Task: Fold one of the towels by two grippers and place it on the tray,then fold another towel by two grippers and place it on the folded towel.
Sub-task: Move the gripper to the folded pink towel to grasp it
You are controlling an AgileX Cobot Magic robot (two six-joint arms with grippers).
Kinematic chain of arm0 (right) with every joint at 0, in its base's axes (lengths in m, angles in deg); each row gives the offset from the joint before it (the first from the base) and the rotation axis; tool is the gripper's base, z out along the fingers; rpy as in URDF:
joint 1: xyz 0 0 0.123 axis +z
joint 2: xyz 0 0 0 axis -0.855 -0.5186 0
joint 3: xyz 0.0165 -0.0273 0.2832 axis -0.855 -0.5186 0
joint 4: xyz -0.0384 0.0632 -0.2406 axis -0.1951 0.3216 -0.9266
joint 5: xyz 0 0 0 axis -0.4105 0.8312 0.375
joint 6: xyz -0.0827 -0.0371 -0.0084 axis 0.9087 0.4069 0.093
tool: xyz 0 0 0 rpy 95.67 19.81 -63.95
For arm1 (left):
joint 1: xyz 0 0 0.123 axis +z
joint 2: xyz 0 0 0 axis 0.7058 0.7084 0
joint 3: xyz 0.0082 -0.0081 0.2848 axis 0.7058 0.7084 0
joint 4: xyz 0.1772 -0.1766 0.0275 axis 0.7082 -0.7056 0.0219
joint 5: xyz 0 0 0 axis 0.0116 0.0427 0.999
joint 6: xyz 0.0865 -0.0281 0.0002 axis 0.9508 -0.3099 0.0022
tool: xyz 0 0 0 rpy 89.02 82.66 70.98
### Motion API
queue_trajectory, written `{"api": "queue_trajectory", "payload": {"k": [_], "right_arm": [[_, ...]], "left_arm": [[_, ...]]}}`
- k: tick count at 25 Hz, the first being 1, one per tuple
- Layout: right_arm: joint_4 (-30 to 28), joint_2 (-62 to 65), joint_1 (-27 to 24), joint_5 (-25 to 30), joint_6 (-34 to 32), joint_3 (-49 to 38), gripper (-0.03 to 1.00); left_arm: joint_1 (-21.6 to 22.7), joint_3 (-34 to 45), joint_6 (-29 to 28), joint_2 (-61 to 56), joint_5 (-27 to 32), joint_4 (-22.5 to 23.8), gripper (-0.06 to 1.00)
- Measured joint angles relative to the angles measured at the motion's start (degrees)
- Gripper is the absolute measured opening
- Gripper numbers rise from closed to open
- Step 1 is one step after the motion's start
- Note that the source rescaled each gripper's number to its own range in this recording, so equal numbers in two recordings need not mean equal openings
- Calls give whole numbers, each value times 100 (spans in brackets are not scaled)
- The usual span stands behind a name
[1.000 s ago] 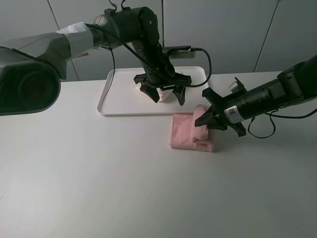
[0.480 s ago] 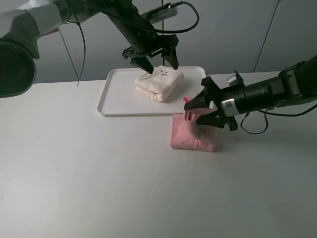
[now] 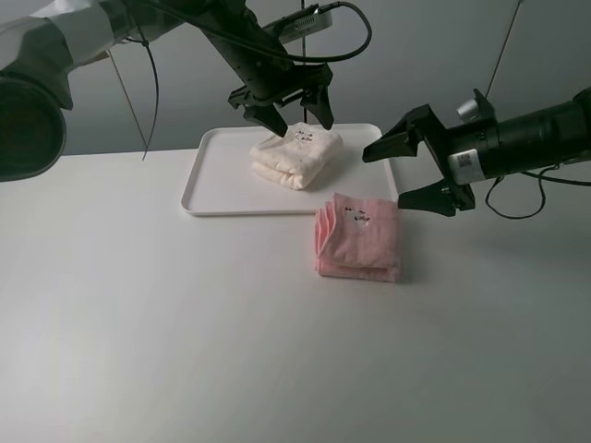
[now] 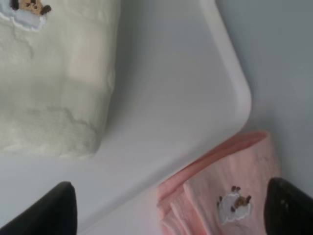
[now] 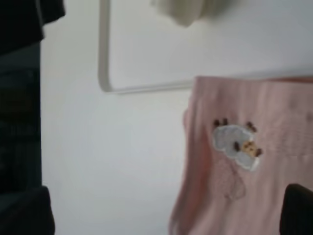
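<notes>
White tabletop (image 3: 185, 323) is carrying the tray (image 3: 217, 189) — cream towel (image 3: 295, 155) lying folded on it. Pink towel (image 3: 358, 237) is sitting folded just off its front-right corner. Left gripper (image 3: 282, 109) and right gripper (image 3: 416, 173) are both gaping wide — holding nothing.

Table: a plain white table (image 3: 185, 332).
Tray: a white tray (image 3: 217, 185) sits on the table at the back.
Pink towel: a folded pink towel (image 3: 360, 240) lies on the table, just beside the tray.
</notes>
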Motion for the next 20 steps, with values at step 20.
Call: {"api": "queue_trajectory", "payload": {"k": [20], "right_arm": [[-129,-1325,-256,1,362,24,100]], "left_arm": [[0,0,136,0,0,-213,99]]}}
